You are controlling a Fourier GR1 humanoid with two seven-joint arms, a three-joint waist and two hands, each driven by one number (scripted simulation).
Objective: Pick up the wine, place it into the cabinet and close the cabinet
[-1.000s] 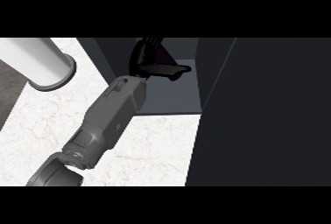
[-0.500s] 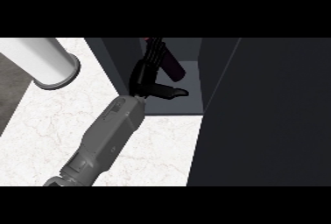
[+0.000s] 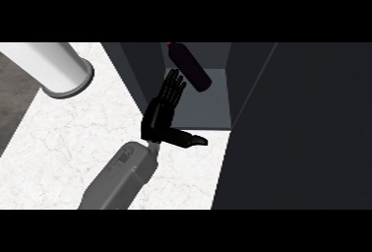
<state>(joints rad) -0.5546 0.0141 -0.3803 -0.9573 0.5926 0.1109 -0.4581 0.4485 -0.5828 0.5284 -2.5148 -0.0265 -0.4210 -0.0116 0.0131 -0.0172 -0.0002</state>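
Wine [image 3: 191, 69] lies tilted inside the cabinet [image 3: 215, 111], just beside the fingertips of the empty, straight-fingered hand [image 3: 161, 116]. Dark door [image 3: 305, 123] to its right, white cylinder [image 3: 51, 61] left on the worktop [image 3: 58, 142].

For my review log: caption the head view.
Left hand, open, beside the wine bottle inside the open cabinet.

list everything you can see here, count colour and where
wine: 1, dark with a red top, tilted inside the cabinet, top centre
cabinet: 1, dark grey, open, centre to right
cylinder: 1, white with a grey rim, on the counter, upper left
counter: 1, white marble, left and centre
dark grey area: 1, left edge, beyond the counter
forearm: 1, grey, rising from the lower edge
left hand: 1, black, fingers straight, at the cabinet's mouth just below the wine
right hand: not in view
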